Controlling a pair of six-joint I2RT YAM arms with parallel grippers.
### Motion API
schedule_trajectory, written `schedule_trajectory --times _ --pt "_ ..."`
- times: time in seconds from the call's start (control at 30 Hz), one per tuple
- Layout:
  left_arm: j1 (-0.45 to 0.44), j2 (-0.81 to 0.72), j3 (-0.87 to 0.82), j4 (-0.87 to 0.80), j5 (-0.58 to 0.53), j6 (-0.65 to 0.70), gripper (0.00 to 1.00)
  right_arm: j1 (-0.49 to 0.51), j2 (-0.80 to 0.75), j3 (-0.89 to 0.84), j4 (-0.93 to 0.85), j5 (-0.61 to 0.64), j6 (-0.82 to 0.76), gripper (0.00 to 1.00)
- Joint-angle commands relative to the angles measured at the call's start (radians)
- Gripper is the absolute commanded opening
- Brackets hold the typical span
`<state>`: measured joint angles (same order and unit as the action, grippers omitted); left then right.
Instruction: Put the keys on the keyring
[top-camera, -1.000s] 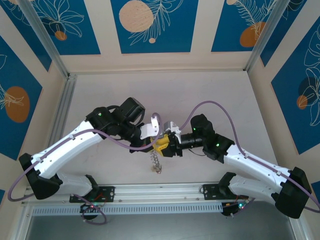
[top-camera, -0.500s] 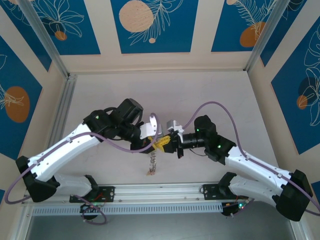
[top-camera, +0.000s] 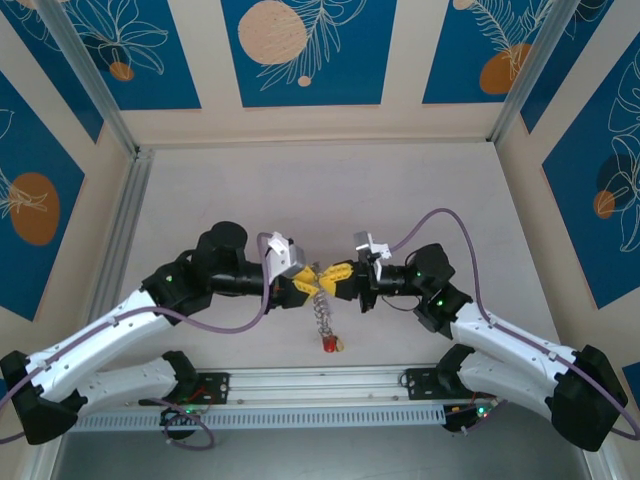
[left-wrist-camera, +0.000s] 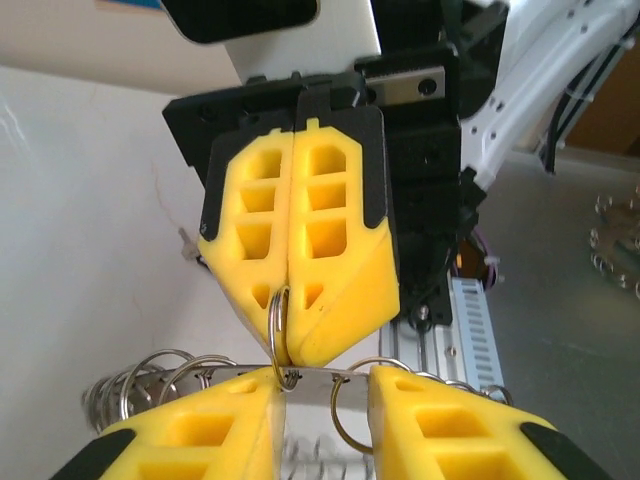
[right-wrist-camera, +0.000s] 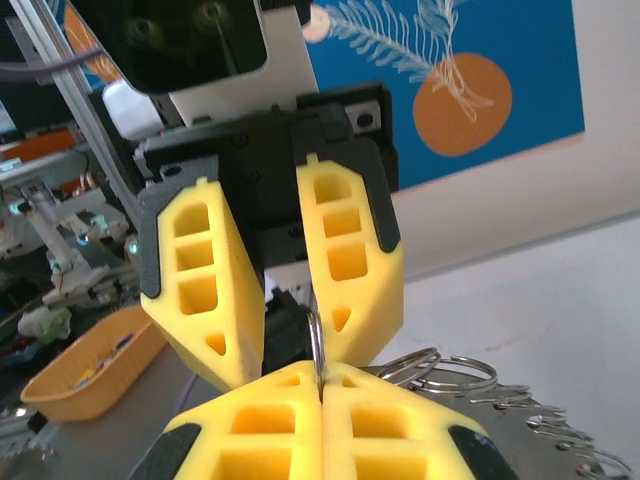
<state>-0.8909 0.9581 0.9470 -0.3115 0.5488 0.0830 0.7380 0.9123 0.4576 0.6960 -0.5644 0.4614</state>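
My right gripper (top-camera: 334, 281) (right-wrist-camera: 320, 374) is shut on a small split ring (right-wrist-camera: 315, 335) (left-wrist-camera: 276, 315) that is threaded through a hole in the rim of the keyring (left-wrist-camera: 312, 405). The keyring is a flat grey plate fringed with more wire rings (right-wrist-camera: 450, 372). It hangs below the two grippers (top-camera: 321, 312), with a red tag (top-camera: 328, 346) at its low end. My left gripper (top-camera: 311, 282) (left-wrist-camera: 322, 382) faces the right one tip to tip. Its yellow fingers (left-wrist-camera: 190, 435) stand apart on either side of the plate's edge. I cannot make out the keys themselves.
An orange tray (right-wrist-camera: 85, 372) with small items sits off the table on the left of the right wrist view. The slotted metal rail (top-camera: 320, 382) runs along the near edge below the hanging keyring. The pale tabletop (top-camera: 320, 200) lies behind the arms.
The right gripper has closed on the split ring. The left gripper has opened off the keyring and turned its wrist. Both arms have swung, and the hanging keyring has shifted slightly right.
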Motion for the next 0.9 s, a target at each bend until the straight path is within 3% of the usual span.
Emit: schedule_trajectory --times 0.0,0.87 --pt "0.003 -0.017 -0.031 0.152 0.047 -0.062 0.27 0.011 -0.021 -0.011 0.239 0.063 0.085 0.0" --pt "0.009 -0.07 -0.162 0.518 -0.024 -0.173 0.15 0.098 -0.055 -0.022 0.281 0.1 0.067 0.0"
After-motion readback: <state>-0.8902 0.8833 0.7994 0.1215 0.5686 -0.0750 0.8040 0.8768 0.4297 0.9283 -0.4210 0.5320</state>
